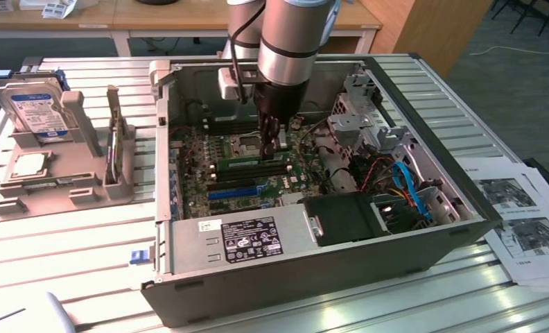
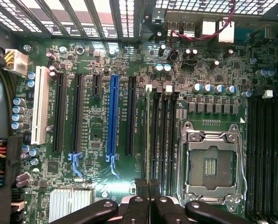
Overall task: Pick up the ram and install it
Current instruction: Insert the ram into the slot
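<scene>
The ram [image 1: 239,161] is a thin green stick lying along a black memory slot on the motherboard, inside the open computer case [image 1: 256,284]. In the wrist view I see the ram [image 2: 148,135] edge-on in the memory slot nearest the blue expansion slot [image 2: 113,116]. A white clip sits at its far end. My gripper [image 1: 274,154] reaches straight down into the case, over one end of the stick. The gripper [image 2: 148,183] has its black fingers [image 2: 141,191] closed on the ram's near end, with its thin edge between them.
A CPU socket [image 2: 213,163] lies beside the memory slots. Coloured cables [image 1: 404,184] and a drive cage [image 1: 362,114] crowd the case toward the exterior view's right. A grey fixture [image 1: 53,180] holding a hard drive [image 1: 39,111] stands left of the case; papers [image 1: 524,222] lie at right.
</scene>
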Robot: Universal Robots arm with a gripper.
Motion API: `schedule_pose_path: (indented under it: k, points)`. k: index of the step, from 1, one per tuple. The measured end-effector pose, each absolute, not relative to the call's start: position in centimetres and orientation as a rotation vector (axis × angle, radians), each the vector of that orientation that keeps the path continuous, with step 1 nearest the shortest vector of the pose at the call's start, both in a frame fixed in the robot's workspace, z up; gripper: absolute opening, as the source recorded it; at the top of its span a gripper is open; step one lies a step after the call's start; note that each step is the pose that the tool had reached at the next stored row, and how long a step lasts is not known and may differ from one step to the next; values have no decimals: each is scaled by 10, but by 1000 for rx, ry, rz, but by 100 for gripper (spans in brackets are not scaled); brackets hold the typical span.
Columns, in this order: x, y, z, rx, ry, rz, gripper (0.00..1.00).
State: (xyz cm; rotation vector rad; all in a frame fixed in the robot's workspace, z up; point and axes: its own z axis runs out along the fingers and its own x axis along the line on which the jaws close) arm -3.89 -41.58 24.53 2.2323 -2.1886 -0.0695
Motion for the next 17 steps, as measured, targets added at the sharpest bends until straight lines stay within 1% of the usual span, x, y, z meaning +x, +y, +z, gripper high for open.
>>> schedule_pose_path:
  k: [8, 17]
  points:
    - [-39, -416, 244, 2240, -2199, -90, 12]
    - [-39, -416, 244, 2238, -2198, -89, 12]
